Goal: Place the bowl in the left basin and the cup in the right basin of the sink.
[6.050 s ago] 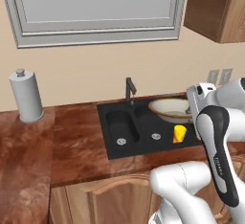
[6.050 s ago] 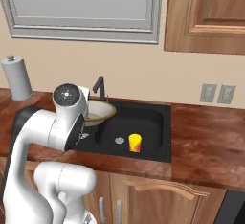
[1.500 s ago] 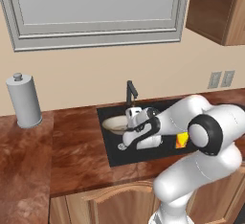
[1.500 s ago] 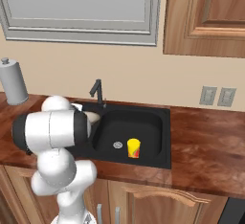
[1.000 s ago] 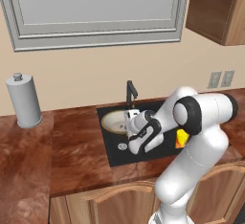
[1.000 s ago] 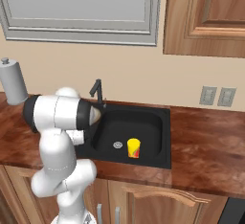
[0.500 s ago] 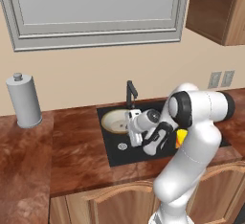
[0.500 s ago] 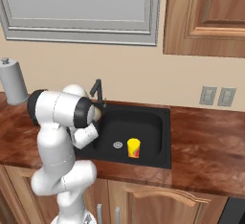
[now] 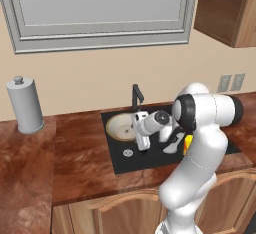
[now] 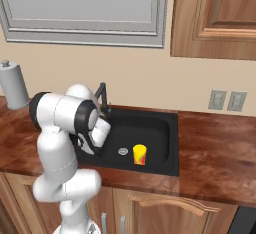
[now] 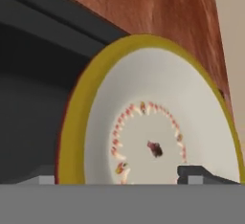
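Nearest, low in the right base view, the cup stands upright in the right basin. Mid-frame in the left base view, the hand sits just beside the bowl, fingers spread wide, gripping nothing. The bowl lies in the left basin of the sink, faucet behind.

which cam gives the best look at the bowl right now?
Hand view: the bowl is seen close up, showing its white inside, yellowish rim and a ring of small marks. In the left base view, the bowl is small but shows its place, in the sink's left basin beside the arm. In the right base view the arm covers that basin.
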You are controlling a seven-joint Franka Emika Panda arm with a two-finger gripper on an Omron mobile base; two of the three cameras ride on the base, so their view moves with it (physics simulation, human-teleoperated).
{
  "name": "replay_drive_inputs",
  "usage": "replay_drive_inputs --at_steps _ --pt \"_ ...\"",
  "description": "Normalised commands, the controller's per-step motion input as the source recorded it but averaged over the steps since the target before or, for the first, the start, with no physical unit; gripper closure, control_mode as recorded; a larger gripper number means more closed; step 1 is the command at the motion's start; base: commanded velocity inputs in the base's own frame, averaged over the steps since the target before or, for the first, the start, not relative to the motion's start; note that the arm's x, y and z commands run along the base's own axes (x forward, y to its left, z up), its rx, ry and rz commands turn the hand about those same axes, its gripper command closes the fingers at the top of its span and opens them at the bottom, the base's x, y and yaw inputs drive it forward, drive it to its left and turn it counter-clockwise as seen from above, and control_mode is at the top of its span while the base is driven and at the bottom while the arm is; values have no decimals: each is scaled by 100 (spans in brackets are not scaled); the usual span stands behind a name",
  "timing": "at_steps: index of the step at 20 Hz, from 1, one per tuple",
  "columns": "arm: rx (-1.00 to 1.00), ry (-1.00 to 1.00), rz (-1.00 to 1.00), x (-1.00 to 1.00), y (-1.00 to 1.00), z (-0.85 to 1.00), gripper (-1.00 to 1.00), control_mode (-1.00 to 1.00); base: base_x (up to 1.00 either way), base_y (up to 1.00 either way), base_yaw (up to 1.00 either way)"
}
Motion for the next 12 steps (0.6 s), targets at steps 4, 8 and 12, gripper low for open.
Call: replay_drive_inputs --at_steps 4,8,12 --pt "0 -3 0 -11 0 51 -100 -100 0 0 0" --pt "0 -1 0 -11 0 71 -100 -100 0 0 0" --pt "0 0 0 -32 0 65 -100 -100 0 0 0"
